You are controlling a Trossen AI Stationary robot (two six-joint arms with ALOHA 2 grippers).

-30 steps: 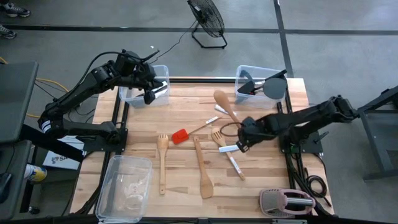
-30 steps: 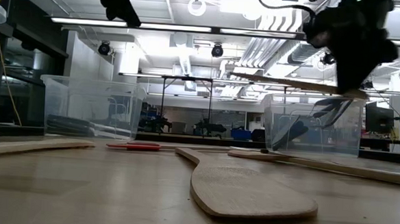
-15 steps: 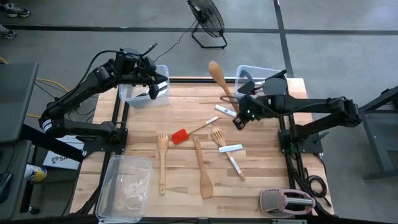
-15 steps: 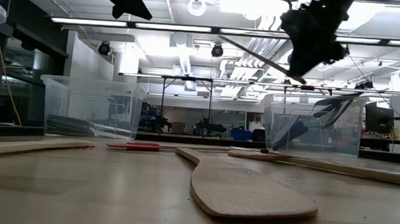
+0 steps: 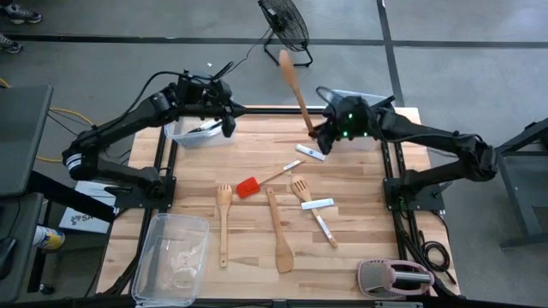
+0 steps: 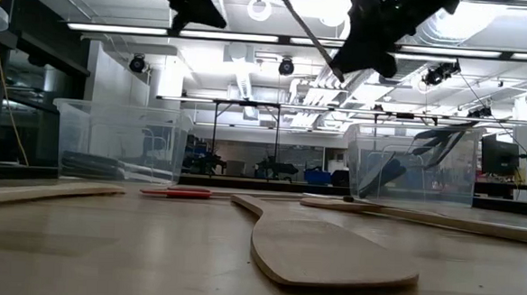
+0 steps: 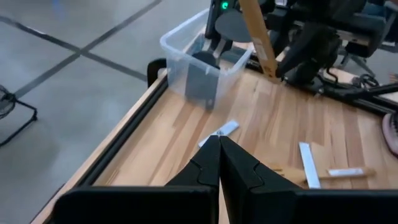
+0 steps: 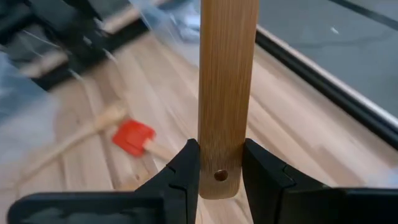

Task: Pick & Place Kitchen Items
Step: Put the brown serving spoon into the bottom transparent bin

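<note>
Holding: right gripper has its fingers pinched on the bare end of a wooden spoon, just above the small hanging hole, and carries it above the table's far right corner, beside the right bin.
Spoon attitude: handle end low in the grip, bowl end raised and leaning out past the table's far edge (the high view shows the whole length clear of the wood).
Handling, judged: light, stiff, dry wood, not fragile; smooth enough to pivot between the fingers when gripped so near one end, since most of the length hangs beyond the grip.
Better hold, judged: nearer mid-handle for less swing (the flat handle faces suit the finger pads).
Left gripper: fingers pressed together with nothing between them, hovering by the left bin at the far left corner.
Still on table: red spatula, forked turner, two more wooden utensils, two short white bars.
White bars, judged: thin and flat against the wood, harder to get under; take them across the middle.
</note>
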